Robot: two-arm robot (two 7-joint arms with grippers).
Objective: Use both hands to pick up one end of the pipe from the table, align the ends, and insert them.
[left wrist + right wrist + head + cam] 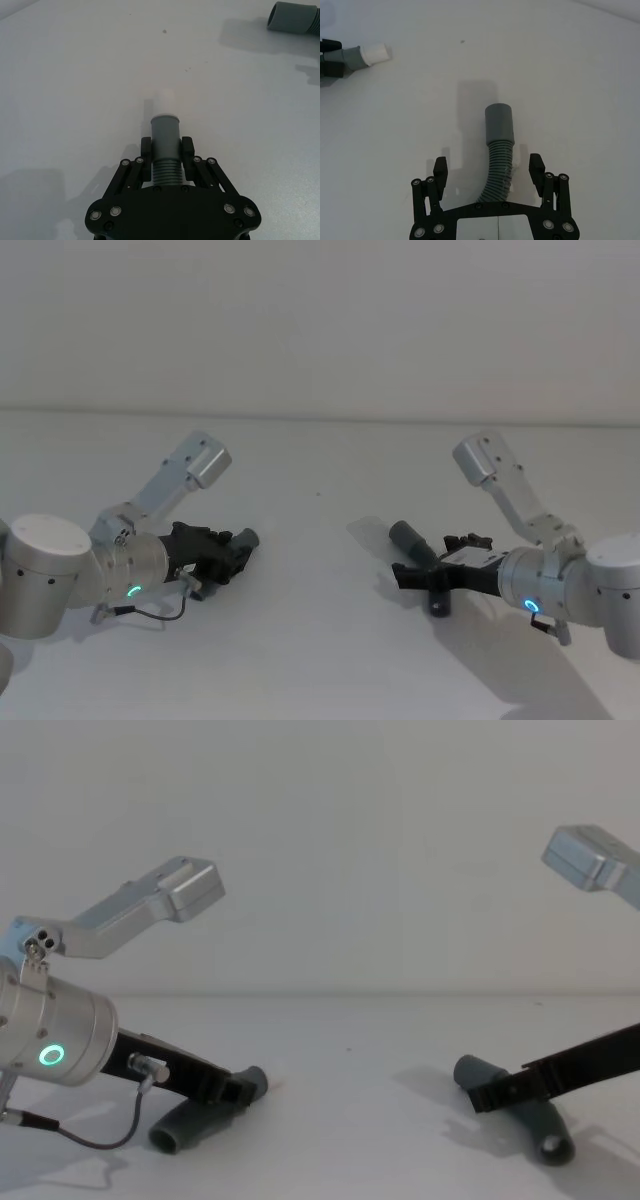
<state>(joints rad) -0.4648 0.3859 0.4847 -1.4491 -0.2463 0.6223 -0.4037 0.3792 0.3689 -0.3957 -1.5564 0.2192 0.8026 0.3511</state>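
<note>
Table (320,540): left tool (166,147) grips white-tipped pipe (165,131), right tool (488,164) seemingly straddles socket pipe (499,125)

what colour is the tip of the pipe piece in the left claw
The tip is white; left wrist view.

- A robotics lab or test cell, by its look.
- Plain white worktop (320,660) meets a bare white wall (320,320).
- Silver-grey left arm (60,570) and right arm (610,590), each with a glowing ring light.
</note>
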